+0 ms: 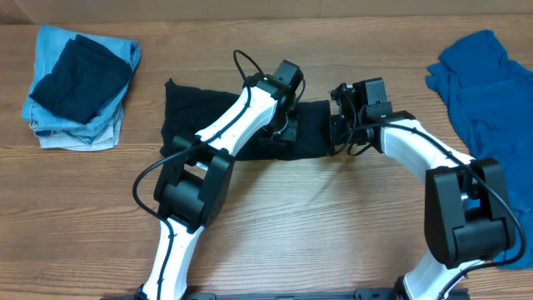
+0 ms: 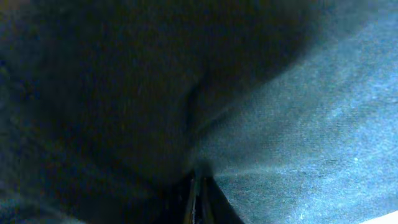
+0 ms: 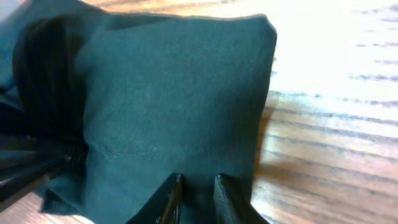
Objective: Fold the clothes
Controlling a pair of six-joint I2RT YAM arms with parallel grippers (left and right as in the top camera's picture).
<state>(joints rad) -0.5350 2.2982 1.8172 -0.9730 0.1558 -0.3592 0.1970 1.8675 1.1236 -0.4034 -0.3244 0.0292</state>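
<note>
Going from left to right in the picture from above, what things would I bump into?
stack of folded clothes → black garment → left end effector → right end effector → blue clothes heap

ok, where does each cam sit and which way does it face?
Overhead: above the wooden table, facing straight down; both arms show, on the black fabric garment.
Left wrist: on the left arm, pressed up against the garment; only jaw tips show.
Right wrist: on the right arm, looking along its jaws over garment and table.
Shared: the garment, in all three.
</note>
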